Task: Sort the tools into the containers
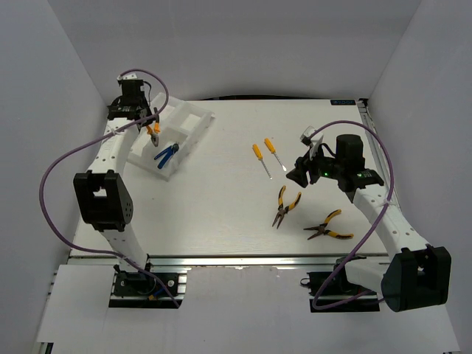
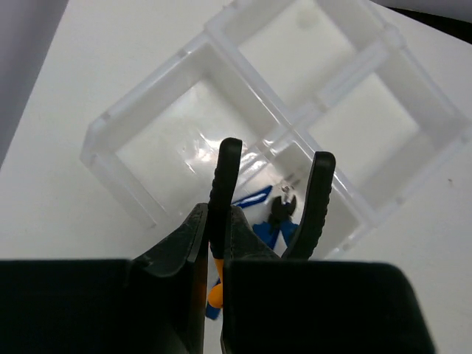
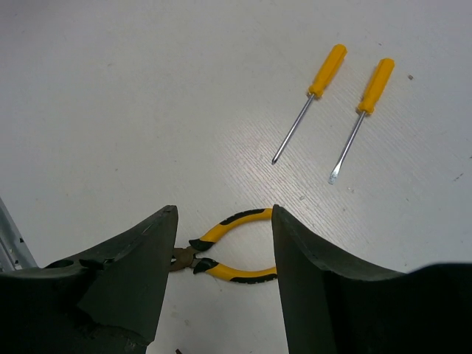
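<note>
My left gripper (image 1: 153,125) hangs over the white divided tray (image 1: 193,122) at the far left. In the left wrist view its jaws (image 2: 271,158) are almost shut on the orange pliers. An orange pliers handle (image 2: 214,291) shows just under the left finger, and it also shows at the gripper in the top view (image 1: 154,133). Blue pliers (image 1: 166,153) lie in a near compartment (image 2: 269,221). My right gripper (image 1: 295,175) is open above the yellow-black pliers (image 1: 286,205), which sit between its fingers (image 3: 236,251). Two orange-handled screwdrivers (image 1: 257,156) (image 1: 273,151) lie beyond.
Yellow-black pliers (image 1: 328,226) lie near the front edge, right of the other yellow-black pair. The screwdrivers also show in the right wrist view (image 3: 310,99) (image 3: 363,114). The tray's other compartments (image 2: 133,92) hold nothing visible. White walls close in the table at left, right and back.
</note>
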### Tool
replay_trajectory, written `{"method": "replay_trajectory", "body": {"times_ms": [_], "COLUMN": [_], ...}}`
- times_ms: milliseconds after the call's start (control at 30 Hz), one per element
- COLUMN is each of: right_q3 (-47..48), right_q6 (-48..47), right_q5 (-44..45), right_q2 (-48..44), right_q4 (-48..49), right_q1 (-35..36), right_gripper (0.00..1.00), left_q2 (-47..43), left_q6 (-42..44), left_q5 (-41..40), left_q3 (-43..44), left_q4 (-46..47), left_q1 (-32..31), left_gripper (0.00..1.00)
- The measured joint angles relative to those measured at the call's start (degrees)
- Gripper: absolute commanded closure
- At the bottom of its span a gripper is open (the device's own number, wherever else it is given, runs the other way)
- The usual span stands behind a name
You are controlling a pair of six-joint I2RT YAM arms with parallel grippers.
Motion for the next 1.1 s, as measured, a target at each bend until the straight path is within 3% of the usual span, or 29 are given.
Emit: {"method": "replay_trajectory", "body": {"times_ms": [367, 667, 733, 800, 867, 900, 933, 1100], "right_q3": [0.01, 1.42, 1.57, 1.6, 1.65, 1.66, 1.66, 1.8], "right_q6": [-1.64, -3.12, -3.22, -3.24, -3.26, -3.28, -3.35, -4.91], "right_q5": [0.0, 0.03, 0.0, 0.02, 0.0, 0.0, 0.0, -1.06], "right_q2": [0.47, 1.95, 1.95, 1.97, 2.0, 2.01, 2.01, 2.09], "right_q4": [-0.66, -3.87, -3.9, -4.08, -4.39, -4.5, -4.6, -5.21], "right_q1": [-0.02, -0.02, -0.02, -0.02, -0.02, -0.02, -0.02, -0.02], "right_gripper": [0.39, 0.39, 0.39, 0.39, 0.39, 0.39, 0.39, 0.38], "left_q2": [11.67, 18.88, 19.77, 20.57, 20.95, 21.01, 21.0, 20.37], "left_q6": [14.06, 19.3, 19.52, 19.5, 19.4, 19.21, 19.0, 18.39], "left_q5": [0.37, 2.59, 2.86, 3.22, 3.37, 3.39, 3.35, 3.75], "left_q3": [3.89, 6.83, 7.79, 8.3, 8.23, 8.03, 7.71, 5.15], "left_q4": [7.19, 10.75, 11.56, 12.59, 12.84, 12.99, 13.19, 14.01], "left_q1": [3.63, 6.22, 6.68, 7.13, 7.36, 7.46, 7.55, 7.66], "left_gripper": [1.0, 0.98, 0.89, 0.63, 0.53, 0.34, 0.02, 0.02]}}
